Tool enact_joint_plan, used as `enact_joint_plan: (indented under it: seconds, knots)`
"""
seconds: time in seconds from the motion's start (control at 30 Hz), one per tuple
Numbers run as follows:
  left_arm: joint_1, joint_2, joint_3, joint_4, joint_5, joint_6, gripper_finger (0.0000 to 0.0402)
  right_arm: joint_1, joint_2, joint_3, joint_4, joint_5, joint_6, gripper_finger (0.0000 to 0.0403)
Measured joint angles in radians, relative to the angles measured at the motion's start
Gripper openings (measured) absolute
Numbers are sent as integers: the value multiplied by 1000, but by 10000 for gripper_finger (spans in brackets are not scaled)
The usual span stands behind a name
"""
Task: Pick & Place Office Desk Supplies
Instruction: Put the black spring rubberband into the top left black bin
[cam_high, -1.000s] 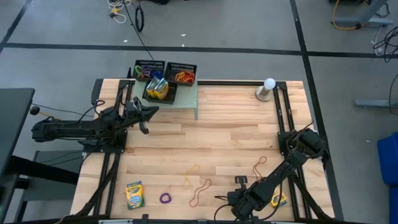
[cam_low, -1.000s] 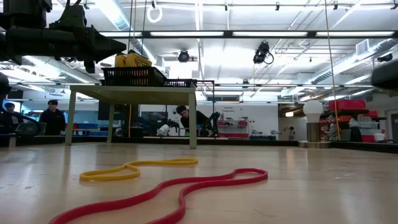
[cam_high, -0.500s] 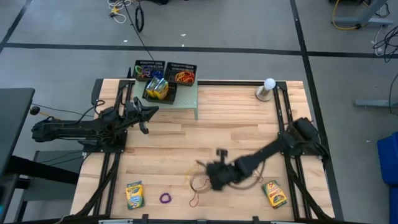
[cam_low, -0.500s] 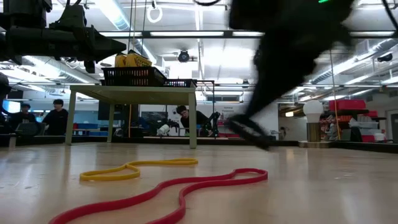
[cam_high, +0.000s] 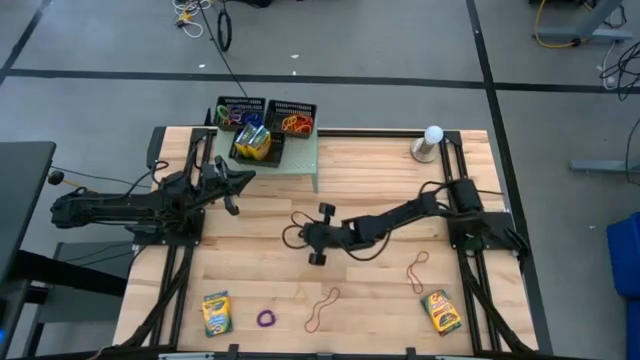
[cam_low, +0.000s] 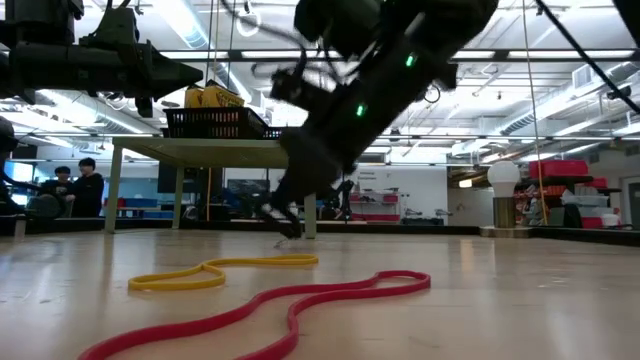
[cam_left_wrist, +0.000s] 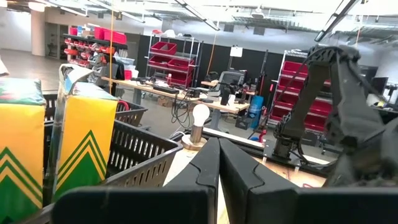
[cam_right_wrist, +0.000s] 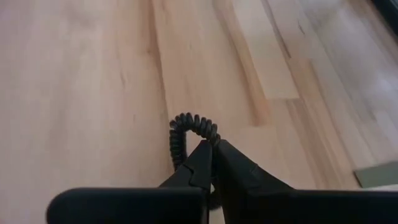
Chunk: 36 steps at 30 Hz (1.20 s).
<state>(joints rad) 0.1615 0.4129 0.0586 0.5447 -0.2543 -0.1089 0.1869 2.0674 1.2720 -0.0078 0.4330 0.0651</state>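
My right gripper (cam_high: 302, 237) reaches over the table's middle, shut on a black coiled loop (cam_right_wrist: 186, 127) that curls out ahead of its fingertips. An orange rubber band (cam_high: 321, 309), another (cam_high: 417, 270) and a purple one (cam_high: 266, 319) lie flat near the front edge. The low view shows a yellow band (cam_low: 220, 272) and a red band (cam_low: 280, 310) lying flat. Crayon boxes lie at the near left (cam_high: 216, 313) and near right (cam_high: 441, 311); more stand in a black tray (cam_high: 253, 143). My left gripper (cam_high: 245, 178) waits shut beside that tray. My right gripper pinches the black coiled loop between its two fingertips (cam_right_wrist: 202, 155), at one end of the coil's arc (cam_right_wrist: 211, 134). The fingers slant down toward the table's left. The rest of the coil bends round ahead of the fingertips. Whether it touches the table I cannot tell.
Black mesh trays (cam_high: 291, 118) with coloured bands sit on a green raised shelf (cam_high: 300, 160) at the far left. A white ball-topped grey stand (cam_high: 431, 142) is at the far right. Bare wood lies between shelf and bands. People sit in the room beyond (cam_low: 75, 185).
My right gripper has swung from the near right corner toward the left and far side, ending over the table's middle, and has turned on the way. The crayon box at the near right, covered by the arm before, now shows.
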Motion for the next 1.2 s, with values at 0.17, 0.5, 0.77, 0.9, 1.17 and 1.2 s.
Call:
enact_joint_plan:
  seconds: [0.17,0.5,0.77,0.9,1.17,1.2]
  knots:
    - [0,0,0,0,0,0,11,-29,41,-1,58,0,-13,32]
    - [0,0,0,0,0,0,11,31,-16,-1,4,116,-40,160]
    - [0,0,0,-1,0,0,11,159,-152,-62,-129,158,-8,127]
    - [0,0,0,0,0,0,11,194,-179,-197,-54,157,76,65]
    - [4,-1,1,30,-38,145,11,285,-244,-467,177,230,212,13]
    - [4,-1,1,29,-37,155,11,296,-253,-486,188,246,228,19]
